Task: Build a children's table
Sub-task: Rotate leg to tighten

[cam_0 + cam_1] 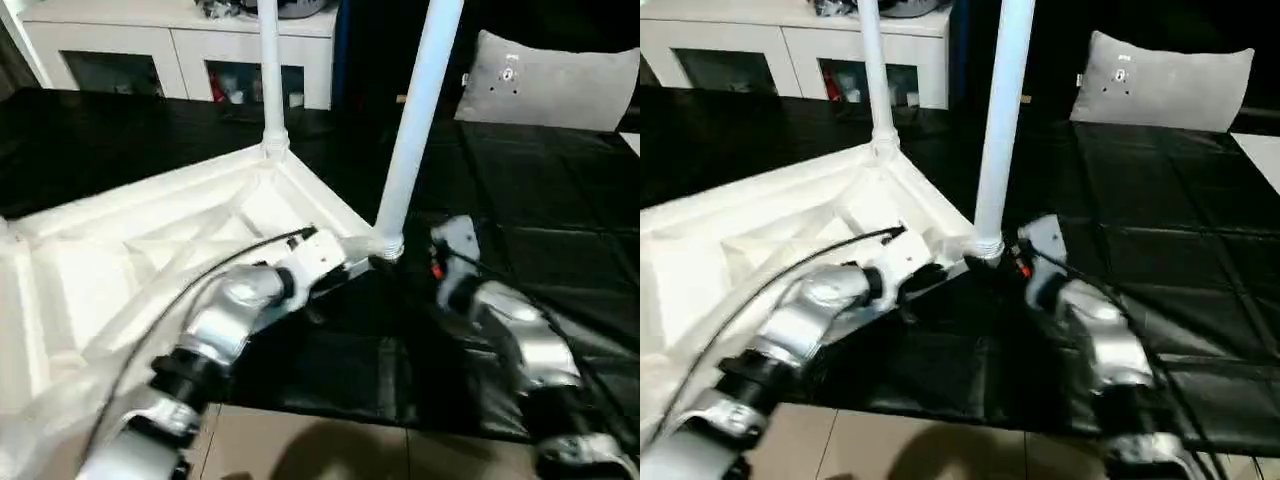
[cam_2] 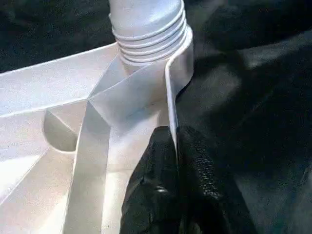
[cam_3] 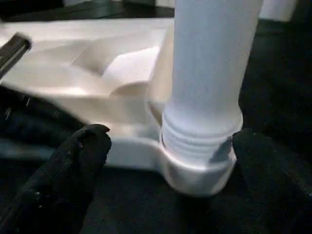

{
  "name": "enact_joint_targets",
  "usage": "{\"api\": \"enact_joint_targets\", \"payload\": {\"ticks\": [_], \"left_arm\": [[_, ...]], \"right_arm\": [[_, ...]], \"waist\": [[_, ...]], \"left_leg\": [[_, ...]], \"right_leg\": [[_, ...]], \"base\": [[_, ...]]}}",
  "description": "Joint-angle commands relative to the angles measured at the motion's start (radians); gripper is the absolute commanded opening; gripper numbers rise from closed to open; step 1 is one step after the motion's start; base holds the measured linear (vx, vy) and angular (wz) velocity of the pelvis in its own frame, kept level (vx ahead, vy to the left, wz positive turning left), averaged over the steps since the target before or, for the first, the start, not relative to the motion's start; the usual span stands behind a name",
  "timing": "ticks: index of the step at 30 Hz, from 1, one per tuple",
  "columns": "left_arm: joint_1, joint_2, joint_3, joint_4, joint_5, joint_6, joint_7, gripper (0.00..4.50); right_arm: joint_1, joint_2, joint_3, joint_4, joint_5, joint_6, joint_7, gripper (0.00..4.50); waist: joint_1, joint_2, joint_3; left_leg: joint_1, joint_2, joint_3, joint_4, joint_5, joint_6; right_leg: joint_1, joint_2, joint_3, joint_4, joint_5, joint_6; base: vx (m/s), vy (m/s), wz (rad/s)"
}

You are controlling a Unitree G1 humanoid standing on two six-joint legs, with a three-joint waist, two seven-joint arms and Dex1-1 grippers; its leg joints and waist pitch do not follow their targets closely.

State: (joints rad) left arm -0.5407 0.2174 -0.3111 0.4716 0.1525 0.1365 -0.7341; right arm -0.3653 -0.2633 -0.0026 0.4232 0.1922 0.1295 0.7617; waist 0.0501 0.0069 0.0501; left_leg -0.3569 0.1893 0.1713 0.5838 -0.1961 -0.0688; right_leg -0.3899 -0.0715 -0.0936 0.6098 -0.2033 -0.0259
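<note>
The children's table lies upside down on a black mat, its ribbed white top point(image 1: 150, 250) facing up. Two white legs stand upright in corner sockets: one at the far corner point(image 1: 270, 70), one at the near right corner point(image 1: 415, 120). My left gripper point(image 2: 174, 139) is shut on the thin rim of the top, just beside the near right socket point(image 2: 151, 46). My right gripper point(image 3: 170, 146) is open. Its black fingers point(image 3: 78, 156) stand apart on either side of that leg's threaded base point(image 3: 197, 141) without touching it.
The black mat point(image 1: 540, 200) stretches to the right and back. A grey pillow point(image 1: 545, 85) lies at the back right, and a white cabinet point(image 1: 180, 50) stands at the back left. Tan floor point(image 1: 330, 450) shows at the mat's near edge.
</note>
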Motion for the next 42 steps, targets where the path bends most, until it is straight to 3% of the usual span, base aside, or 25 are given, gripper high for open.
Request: {"api": "enact_joint_targets", "payload": {"ticks": [1,3,6,9,12,16,17,25,42], "left_arm": [[0.008,0.033,-0.021,0.014,-0.002,-0.02,-0.079,0.0],[0.015,0.051,-0.03,0.008,-0.007,-0.038,-0.115,0.0],[0.027,0.113,-0.055,0.011,-0.017,-0.105,-0.224,0.0],[0.026,0.128,-0.06,0.018,-0.022,-0.129,-0.248,0.0],[0.038,0.181,-0.089,0.01,-0.051,-0.218,-0.382,0.0],[0.042,0.204,-0.098,0.001,-0.072,-0.243,-0.453,0.0],[0.04,0.208,-0.1,0.001,-0.077,-0.249,-0.465,0.0],[0.04,0.227,-0.116,-0.012,-0.108,-0.283,-0.558,0.0],[0.068,0.244,-0.119,-0.047,-0.121,-0.269,-0.601,0.0]], "right_arm": [[-0.007,-0.033,0.002,-0.027,0.017,-0.007,0.064,4.42],[-0.008,-0.055,0.004,-0.029,0.022,-0.007,0.095,4.42],[-0.01,-0.133,0.022,-0.048,0.032,-0.014,0.211,4.42],[-0.012,-0.147,0.023,-0.05,0.027,-0.04,0.223,4.42],[-0.012,-0.188,0.041,-0.07,0.043,-0.07,0.328,4.42],[-0.004,-0.22,0.065,-0.097,0.069,-0.059,0.433,4.42],[-0.005,-0.227,0.071,-0.098,0.071,-0.059,0.453,4.17],[-0.023,-0.25,0.115,-0.082,0.08,-0.044,0.554,3.65],[-0.009,-0.248,0.138,-0.095,0.103,0.012,0.617,2.07]], "waist": [[0.011,-0.006,-0.056],[0.015,-0.002,-0.056],[0.024,-0.006,-0.058],[0.028,-0.007,-0.057],[0.036,-0.008,-0.057],[0.047,-0.005,-0.058],[0.05,-0.007,-0.057],[0.065,-0.011,-0.059],[0.067,-0.012,-0.06]], "left_leg": [[-0.007,0.043,-0.015,-0.062,-0.139,0.095],[-0.004,0.046,-0.014,-0.062,-0.133,0.095],[-0.005,0.045,-0.013,-0.059,-0.123,0.105],[-0.002,0.047,-0.012,-0.059,-0.129,0.104],[-0.001,0.047,-0.011,-0.061,-0.145,0.093],[0.003,0.053,-0.009,-0.06,-0.136,0.1],[0.004,0.053,-0.008,-0.06,-0.141,0.098],[0.001,0.052,-0.009,-0.059,-0.126,0.09],[0.001,0.051,-0.009,-0.057,-0.108,0.089]], "right_leg": [[0.054,-0.083,0.059,-0.084,-0.175,-0.192],[0.051,-0.082,0.06,-0.081,-0.156,-0.206],[0.056,-0.083,0.061,-0.073,-0.101,-0.219],[0.054,-0.085,0.06,-0.073,-0.11,-0.222],[0.053,-0.087,0.06,-0.078,-0.166,-0.21],[0.049,-0.083,0.061,-0.068,-0.111,-0.222],[0.049,-0.084,0.061,-0.07,-0.124,-0.225],[0.052,-0.086,0.06,-0.066,-0.133,-0.218],[0.051,-0.084,0.06,-0.065,-0.134,-0.212]], "base": [[0.0,0.0,0.0],[0.0,0.0,0.0],[0.0,0.0,0.0],[0.0,0.0,0.0],[0.0,0.0,0.0],[0.0,0.0,0.0],[0.0,0.0,0.0],[0.0,0.0,0.0],[0.0,0.0,0.0]]}}
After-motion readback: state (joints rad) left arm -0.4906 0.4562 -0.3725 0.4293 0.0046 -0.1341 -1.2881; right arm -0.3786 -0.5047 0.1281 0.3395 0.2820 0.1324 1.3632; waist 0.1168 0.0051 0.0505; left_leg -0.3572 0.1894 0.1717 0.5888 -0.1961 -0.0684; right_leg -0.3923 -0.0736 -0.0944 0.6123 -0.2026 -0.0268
